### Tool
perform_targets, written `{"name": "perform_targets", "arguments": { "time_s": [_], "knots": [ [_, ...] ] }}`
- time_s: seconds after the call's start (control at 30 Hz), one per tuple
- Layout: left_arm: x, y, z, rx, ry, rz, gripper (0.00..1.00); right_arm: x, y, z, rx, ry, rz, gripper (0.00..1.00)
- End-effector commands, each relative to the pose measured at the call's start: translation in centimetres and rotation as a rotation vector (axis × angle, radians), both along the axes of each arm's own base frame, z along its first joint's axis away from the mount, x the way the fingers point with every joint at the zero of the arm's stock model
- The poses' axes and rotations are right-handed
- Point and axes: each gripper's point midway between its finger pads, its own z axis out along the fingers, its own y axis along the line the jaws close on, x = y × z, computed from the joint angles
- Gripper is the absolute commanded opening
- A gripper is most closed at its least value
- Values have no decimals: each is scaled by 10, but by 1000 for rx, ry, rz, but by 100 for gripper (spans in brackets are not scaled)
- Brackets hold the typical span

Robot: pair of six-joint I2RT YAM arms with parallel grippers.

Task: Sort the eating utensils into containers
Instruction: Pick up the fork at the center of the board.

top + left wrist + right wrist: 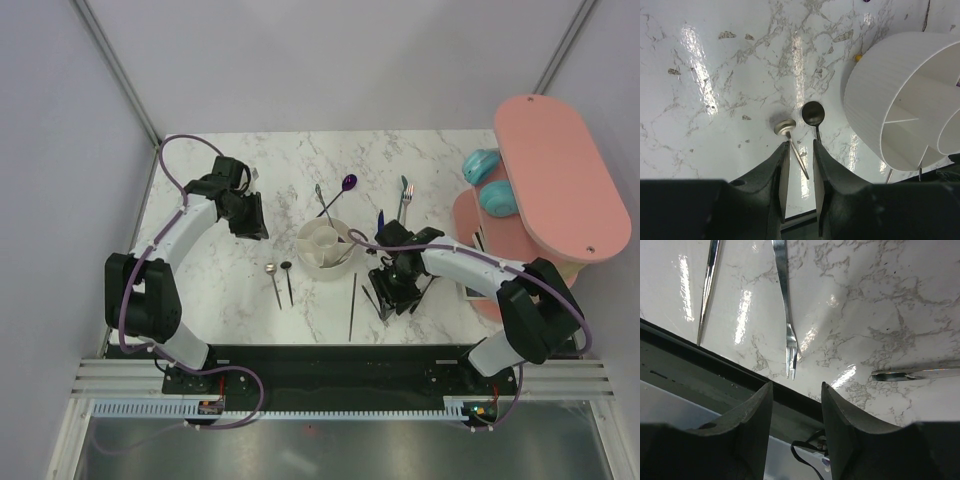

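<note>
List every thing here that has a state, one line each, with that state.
Left tool, open, empty.
Right tool, open, empty.
White holder, upright; the sections seen from the left wrist are empty.
Silver spoon, lying flat, unheld.
Black spoon, lying flat beside it.
Silver fork, lying flat, unheld.
Purple spoon, lying outside the holder.
</note>
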Motion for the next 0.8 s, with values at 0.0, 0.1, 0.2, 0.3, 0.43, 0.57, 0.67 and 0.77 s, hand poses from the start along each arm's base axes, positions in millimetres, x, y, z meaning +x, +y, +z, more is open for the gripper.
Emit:
{"name": "perform_targets", "arguments": {
  "time_s": [0.0,0.1,0.2,0.3,0.43,0.57,0.67,0.77],
  "knots": [
    [0,-6,9,-40,-31,-1,32,6,-1,-3,-46,-18,30,51],
    [0,-5,7,-38,-31,-1,32,9,2,-7,-60,-20,44,51],
    [-2,-5,6,-36,-29,1,32,12,7,-10,-68,-29,60,51],
    [-3,-3,6,-32,-30,3,32,14,12,-12,-75,-35,77,50],
    [-5,-1,7,-24,-35,9,32,15,17,-13,-74,-44,98,50],
    [-7,0,7,-23,-35,11,32,13,15,-18,-90,-32,104,50],
    [-6,0,7,-23,-39,10,32,11,14,-21,-104,-23,110,49],
    [-6,0,8,-23,-40,10,32,9,11,-23,-125,-16,115,48]
  ]
}}
